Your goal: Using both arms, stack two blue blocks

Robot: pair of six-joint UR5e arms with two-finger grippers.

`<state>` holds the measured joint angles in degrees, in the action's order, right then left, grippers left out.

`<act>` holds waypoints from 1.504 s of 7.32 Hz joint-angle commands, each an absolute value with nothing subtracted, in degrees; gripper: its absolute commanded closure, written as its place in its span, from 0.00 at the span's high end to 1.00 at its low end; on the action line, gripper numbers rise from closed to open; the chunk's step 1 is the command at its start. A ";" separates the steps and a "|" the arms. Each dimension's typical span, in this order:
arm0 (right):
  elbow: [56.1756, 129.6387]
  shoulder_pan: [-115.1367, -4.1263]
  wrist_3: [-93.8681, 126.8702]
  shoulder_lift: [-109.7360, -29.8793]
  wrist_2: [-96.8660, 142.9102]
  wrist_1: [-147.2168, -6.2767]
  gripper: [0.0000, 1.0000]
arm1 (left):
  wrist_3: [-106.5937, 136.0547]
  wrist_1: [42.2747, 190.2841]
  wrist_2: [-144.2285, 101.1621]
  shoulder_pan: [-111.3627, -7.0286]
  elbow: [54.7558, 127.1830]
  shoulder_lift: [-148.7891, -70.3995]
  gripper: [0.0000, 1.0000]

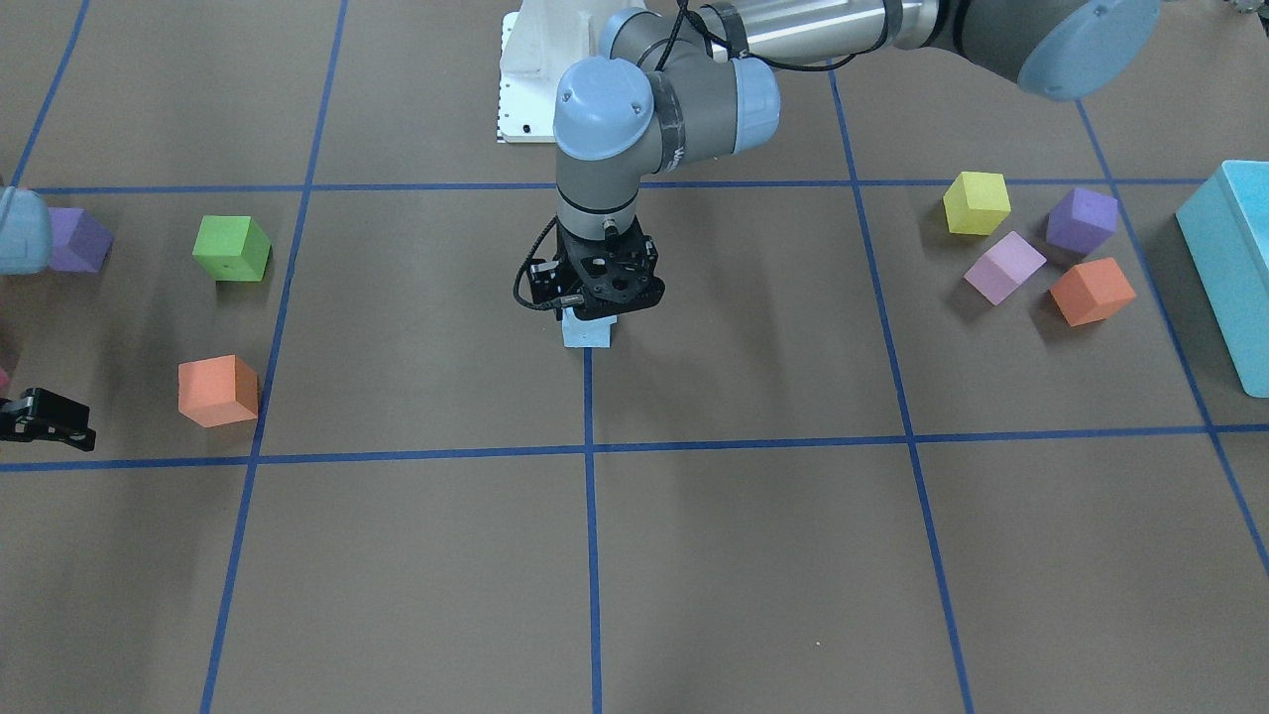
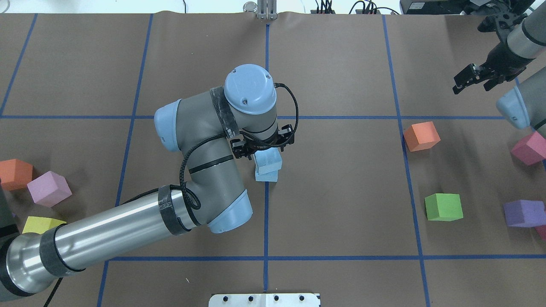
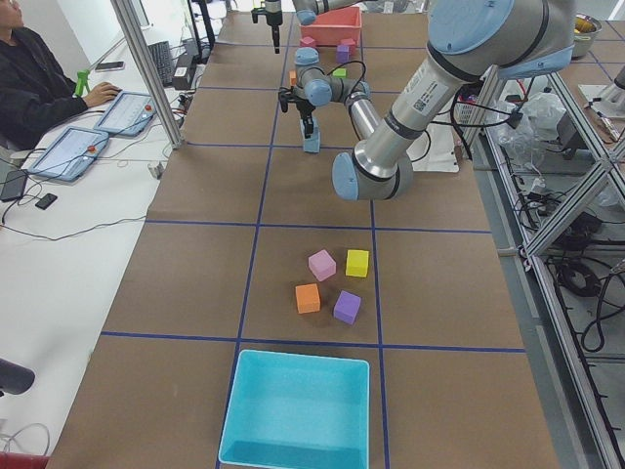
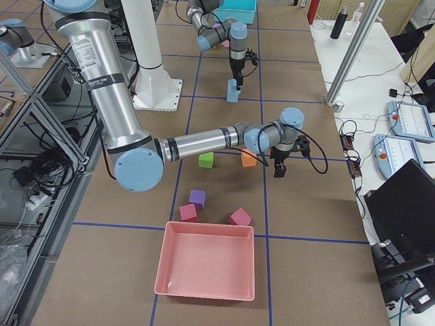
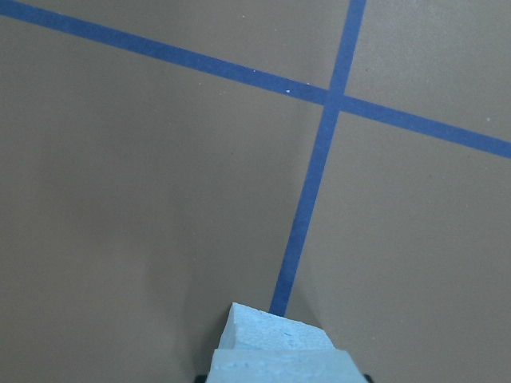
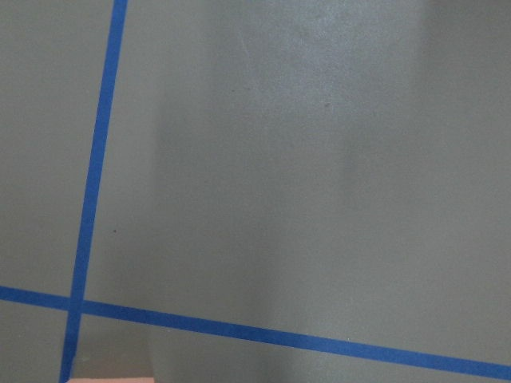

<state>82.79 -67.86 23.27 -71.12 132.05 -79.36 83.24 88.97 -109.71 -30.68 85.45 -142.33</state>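
Overhead exterior shows the left arm (image 2: 128, 226) reaching from the lower left to the middle of the table (image 2: 341, 204), its wrist bent straight down over the two blue blocks. The left gripper (image 2: 264, 148) is letting go of the top block (image 2: 269, 158). In the left wrist view, black finger edges show at both sides of that block at the bottom of the frame. The top block rests on the bottom block (image 2: 266, 175), touching it but not squarely — it is turned a little, and the bottom one pokes out on one side. The stack stands on the centre tape line (image 2: 266, 213), between two crossings and nearer the far one. In the front-facing view only one pale blue face shows under the gripper, and the black hand hides the rest.

The right gripper (image 2: 471, 85) hangs over the far right of the table, well apart from the stack, with its fingers spread and nothing between them. Its wrist view shows only brown paper and tape lines, plus a sliver of orange at the bottom edge. An orange cube (image 2: 421, 136) lies near this gripper on the robot's side, and a green cube (image 2: 443, 207) lies nearer the robot again. On the left side a yellow cube (image 1: 977, 202) and a lilac cube (image 1: 1004, 268) lie among others — all near the turquoise box (image 1: 1224, 268) at the table's end.
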 commanded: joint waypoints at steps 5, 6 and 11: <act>82.97 -67.94 23.64 -70.84 132.80 -79.28 1.00 | 35.77 72.51 -127.26 -63.33 106.52 -122.11 0.98; 83.06 -67.94 23.73 -70.32 132.63 -79.28 1.00 | 27.68 72.60 -130.14 -68.59 106.52 -118.08 0.98; 85.77 -69.87 23.64 -72.41 132.89 -80.06 1.00 | 6.41 86.34 -137.02 -85.33 106.44 -92.33 0.98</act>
